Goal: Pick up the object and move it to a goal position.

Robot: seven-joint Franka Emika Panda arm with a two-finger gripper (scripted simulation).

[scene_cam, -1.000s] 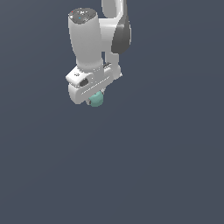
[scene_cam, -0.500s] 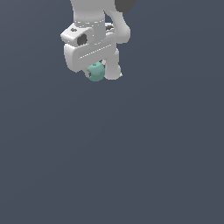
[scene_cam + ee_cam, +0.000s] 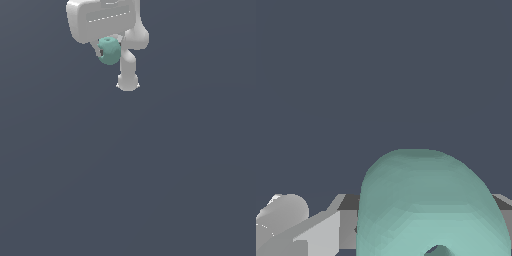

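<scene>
Since the ball [image 3: 109, 50] sits gripped in the white jaws [image 3: 111, 50] near the top of the exterior view, well above the plain grey ground, the carrying step looks in hand; next it needs a steady move to the goal, which no marker shows. In the wrist view the ball [image 3: 428, 205] looms close, clenched.

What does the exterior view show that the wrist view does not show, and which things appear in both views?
Only the exterior view shows the gripper's white body from outside, the arm's base behind the ball, and the ball's small size beside it. Only the wrist view shows the teal ball from close, filling much of the picture, with grey finger parts beside it. Both show the ball held at the gripper, its dark dimple, and a plain dark grey background.
</scene>
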